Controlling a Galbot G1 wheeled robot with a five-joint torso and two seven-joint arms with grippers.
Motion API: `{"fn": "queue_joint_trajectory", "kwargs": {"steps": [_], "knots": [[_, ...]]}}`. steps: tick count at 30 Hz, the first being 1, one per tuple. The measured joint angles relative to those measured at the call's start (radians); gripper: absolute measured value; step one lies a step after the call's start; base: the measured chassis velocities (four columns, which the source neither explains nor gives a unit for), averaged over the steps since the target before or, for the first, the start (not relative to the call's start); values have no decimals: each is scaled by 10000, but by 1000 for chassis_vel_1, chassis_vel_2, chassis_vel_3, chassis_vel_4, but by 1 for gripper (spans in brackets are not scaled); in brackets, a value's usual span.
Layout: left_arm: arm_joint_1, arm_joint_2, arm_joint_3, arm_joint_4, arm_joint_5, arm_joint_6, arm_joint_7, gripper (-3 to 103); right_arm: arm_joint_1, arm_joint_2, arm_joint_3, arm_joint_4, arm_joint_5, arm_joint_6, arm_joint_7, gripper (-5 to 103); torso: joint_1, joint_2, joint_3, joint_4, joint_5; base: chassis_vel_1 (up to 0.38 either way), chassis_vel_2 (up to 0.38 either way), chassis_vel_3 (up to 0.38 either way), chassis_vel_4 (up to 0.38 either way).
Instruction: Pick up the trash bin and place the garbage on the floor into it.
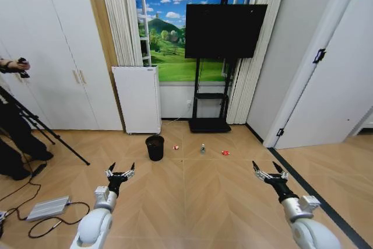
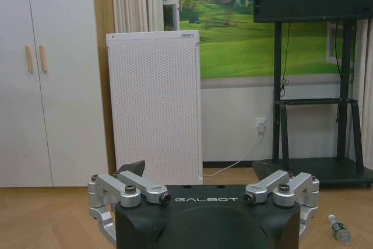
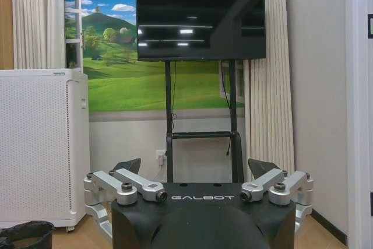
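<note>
The small black trash bin (image 1: pixel 155 147) stands upright on the wood floor ahead, in front of the white appliance; its rim (image 3: pixel 26 234) also shows in the right wrist view. To its right the garbage lies in a row: a red-and-white wrapper (image 1: pixel 175 147), a small clear bottle (image 1: pixel 203 148) (image 2: pixel 338 230) and a red crushed piece (image 1: pixel 225 153). My left gripper (image 1: pixel 120 170) (image 2: pixel 198 170) is open and held low, well short of the bin. My right gripper (image 1: pixel 269 170) (image 3: pixel 195 167) is open too, nearer than the red piece and to its right. Both are empty.
A tall white perforated appliance (image 1: pixel 137 98) stands against the back wall, with a TV on a black stand (image 1: pixel 210 123) beside it. On the left are a tripod leg (image 1: pixel 58 141), a grey box (image 1: pixel 49 207) and cables. A wall and door close off the right.
</note>
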Motion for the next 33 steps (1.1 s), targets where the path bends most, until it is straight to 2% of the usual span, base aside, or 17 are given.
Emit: {"fn": "queue_joint_trajectory", "kwargs": {"steps": [20, 33], "knots": [[79, -163, 6, 26, 83, -43, 7, 100, 50, -46, 11, -246, -154, 60, -178, 100, -2, 1, 0, 0, 1, 0, 0, 0, 0], [94, -248, 16, 35, 113, -73, 25, 100, 49, -54, 53, -259, -155, 61, -171, 100, -2, -1, 0, -1, 0, -147, 152, 143, -142]]}}
